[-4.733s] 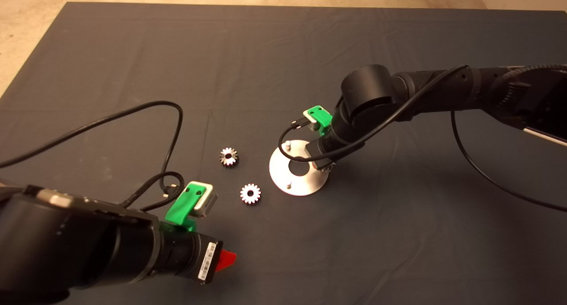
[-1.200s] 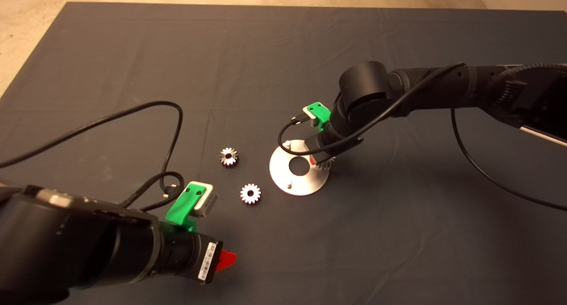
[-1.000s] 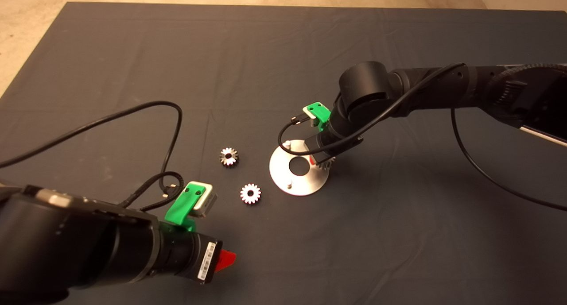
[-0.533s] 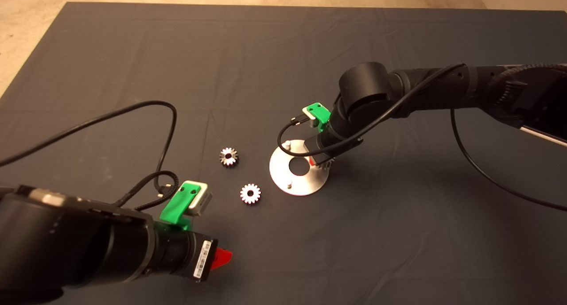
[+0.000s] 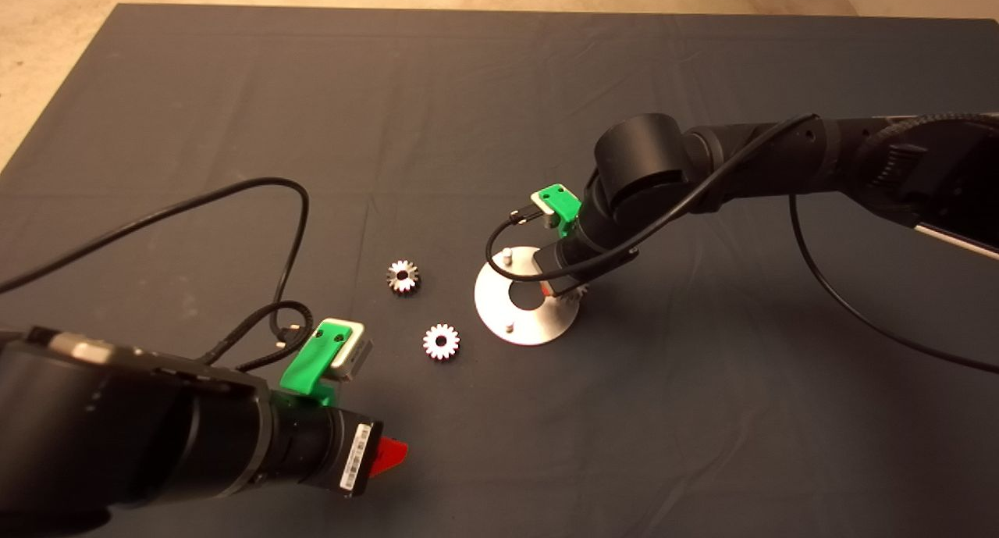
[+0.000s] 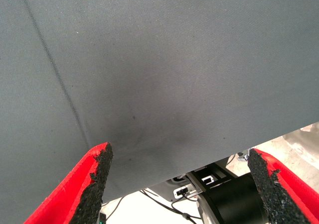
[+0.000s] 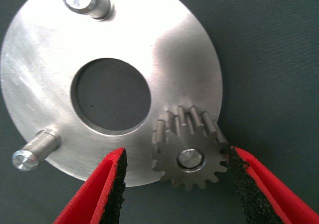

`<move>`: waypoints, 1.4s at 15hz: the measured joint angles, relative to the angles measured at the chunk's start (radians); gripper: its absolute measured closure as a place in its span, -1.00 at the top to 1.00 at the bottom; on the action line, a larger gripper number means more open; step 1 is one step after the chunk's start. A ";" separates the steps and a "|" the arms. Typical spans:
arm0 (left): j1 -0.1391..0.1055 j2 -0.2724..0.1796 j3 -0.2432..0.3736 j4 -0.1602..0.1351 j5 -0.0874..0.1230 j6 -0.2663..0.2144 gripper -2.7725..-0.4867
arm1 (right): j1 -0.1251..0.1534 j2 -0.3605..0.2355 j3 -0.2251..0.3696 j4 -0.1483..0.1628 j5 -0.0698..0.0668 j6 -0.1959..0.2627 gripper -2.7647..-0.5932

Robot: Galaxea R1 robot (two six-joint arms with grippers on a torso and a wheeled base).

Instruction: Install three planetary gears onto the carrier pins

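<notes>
Jaws of the right gripper (image 7: 174,184) are standing apart around a planetary gear (image 7: 188,153) sitting on its carrier pin (image 7: 191,159); lifting straight up should avoid dislodging it. Two gears (image 5: 403,276) (image 5: 441,341) are lying loose beside the disc (image 5: 499,311). Left gripper's (image 6: 179,184) jaws are apart, hovering low over the tabletop.

Head view: dim, warm light. The disc (image 5: 524,322) gives bright glare against the dark mat (image 5: 499,93). A soft shadow lies on the mat beside the disc. Right wrist view: sharp, evenly lit; disc streaked with reflections.

Right pincer (image 7: 177,184) partly open; left pincer (image 6: 179,184) parked, spread.
</notes>
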 joint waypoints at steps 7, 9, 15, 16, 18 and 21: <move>0.000 0.000 0.000 0.000 -0.009 0.010 0.25 | 0.003 -0.015 0.004 0.001 0.007 -0.005 -0.19; 0.000 -0.003 0.000 0.000 -0.010 0.026 0.25 | 0.019 -0.029 0.002 0.001 0.005 -0.006 -0.19; 0.000 -0.044 0.000 0.000 0.000 0.055 0.25 | 0.123 -0.105 0.023 0.002 0.012 -0.020 -0.19; 0.000 -0.043 0.000 0.000 0.001 0.071 0.25 | 0.124 -0.127 0.035 0.008 0.021 -0.022 -0.19; -0.001 -0.041 0.000 -0.003 0.039 0.078 0.25 | 0.122 -0.197 0.061 0.039 0.071 -0.039 -0.19; -0.001 -0.041 0.000 -0.018 0.086 0.088 0.25 | 0.125 -0.369 0.158 0.063 0.082 -0.063 -0.19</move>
